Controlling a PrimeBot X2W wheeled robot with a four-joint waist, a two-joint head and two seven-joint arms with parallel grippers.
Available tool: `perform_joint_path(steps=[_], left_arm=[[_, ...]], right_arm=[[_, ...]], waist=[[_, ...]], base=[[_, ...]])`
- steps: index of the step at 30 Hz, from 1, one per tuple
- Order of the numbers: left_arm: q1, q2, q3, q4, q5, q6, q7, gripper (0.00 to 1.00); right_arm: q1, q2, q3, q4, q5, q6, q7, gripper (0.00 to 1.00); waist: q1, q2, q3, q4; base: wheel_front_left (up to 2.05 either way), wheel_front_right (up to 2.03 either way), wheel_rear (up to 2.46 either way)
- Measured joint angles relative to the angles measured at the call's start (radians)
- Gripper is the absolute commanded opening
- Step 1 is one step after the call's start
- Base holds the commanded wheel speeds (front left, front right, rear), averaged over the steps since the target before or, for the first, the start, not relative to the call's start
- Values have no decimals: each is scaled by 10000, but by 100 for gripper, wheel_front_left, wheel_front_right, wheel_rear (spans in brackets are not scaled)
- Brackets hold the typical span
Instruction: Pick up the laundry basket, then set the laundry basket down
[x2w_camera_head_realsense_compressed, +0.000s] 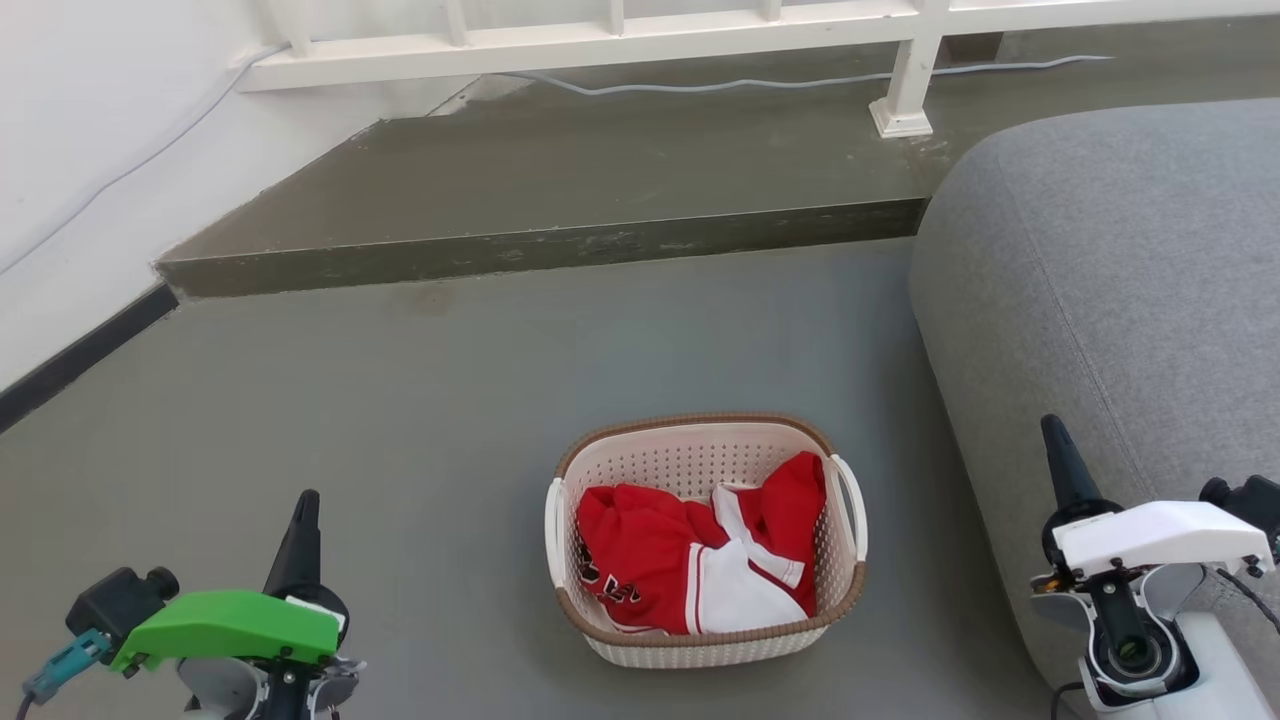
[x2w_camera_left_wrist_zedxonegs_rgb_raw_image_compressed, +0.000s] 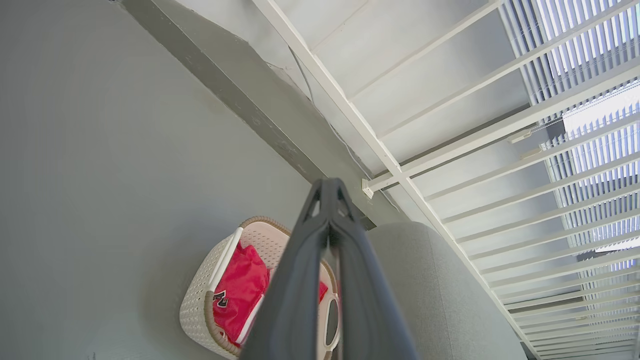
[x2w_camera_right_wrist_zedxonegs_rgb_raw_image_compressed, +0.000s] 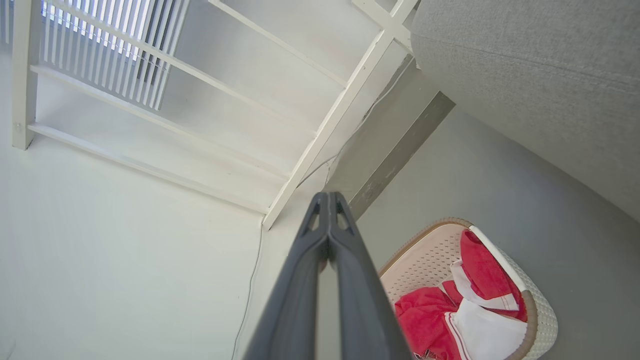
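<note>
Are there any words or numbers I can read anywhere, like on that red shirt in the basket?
Red and white shirt in the laundry basket: dark lettering with white edges shows on a fold, but it is crumpled and partly hidden, so it cannot be read.
Nothing else here carries readable words, numbers or signs.

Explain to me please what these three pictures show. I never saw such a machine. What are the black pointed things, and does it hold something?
This is a wheeled robot with two arms. The large picture comes from a camera on its head, looking down at the floor. The other two come from cameras on its wrists, each looking along its own claw.

The black pointed things are the claws: the left claw and the right claw. Both are shut and hold nothing.

On the grey floor between them stands the laundry basket, cream with a brown rim. Inside lies red and white clothing. A grey sofa is at the right.
</note>
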Motion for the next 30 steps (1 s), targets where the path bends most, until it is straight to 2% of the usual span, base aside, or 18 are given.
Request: perform_joint_path(steps=[30], left_arm=[[-16, 0, 775, 2, -2894, -180, 943, 0]], right_arm=[[0, 155, -884, -236, 3114, 165, 880, 0]], waist=[[0, 0, -75, 110]], base=[[0, 0, 0]])
